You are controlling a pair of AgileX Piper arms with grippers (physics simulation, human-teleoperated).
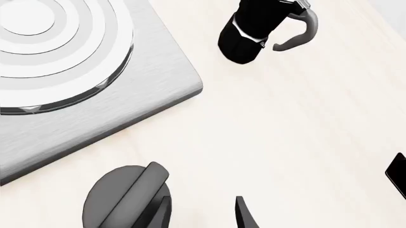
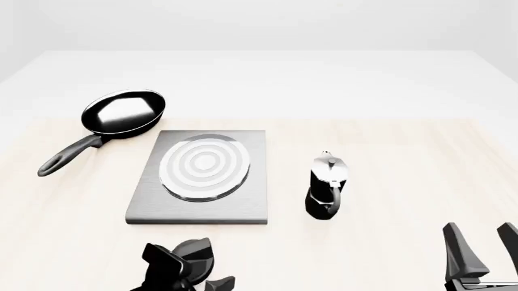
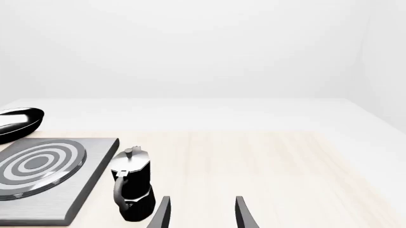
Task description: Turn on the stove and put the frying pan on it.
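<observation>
Left wrist view. Stove (image 1: 95,90): grey slab with concentric pale burner rings, lying flat on the pale wooden table (image 1: 298,142), ahead of the jaws and off to one side. Knob (image 1: 130,197): dark oval with a raised bar across it, on the table just off the middle of the slab's near edge, close beside one of the two left gripper (image 1: 203,213) fingers that show and apart from it. A second dark edge sits at the frame's border; the two fingers are spread apart here. Moka pot (image 1: 254,28): black body with grey handle, farther ahead of the jaws, clear of the slab.

Front view. Frying pan (image 2: 123,113): round, black, glossy inside, resting on the table beyond the stove's (image 2: 201,176) far left corner, its long handle running toward the near left. It is off the burner and well ahead of both grippers. The left gripper (image 2: 182,273) is over the knob (image 2: 194,254), just short of the slab's near edge; its jaws are spread apart. Moka pot (image 2: 327,185): upright, just beside the slab's right edge. Right gripper (image 2: 481,254): low at the near right, fingers parted with nothing between them, well apart from everything.

Right wrist view. Right gripper (image 3: 201,211): two fingertips spread, bare table (image 3: 285,171) between. Moka pot (image 3: 132,190) stands beside one fingertip; stove (image 3: 44,175) to its left; frying pan (image 3: 16,123) rim farthest.
</observation>
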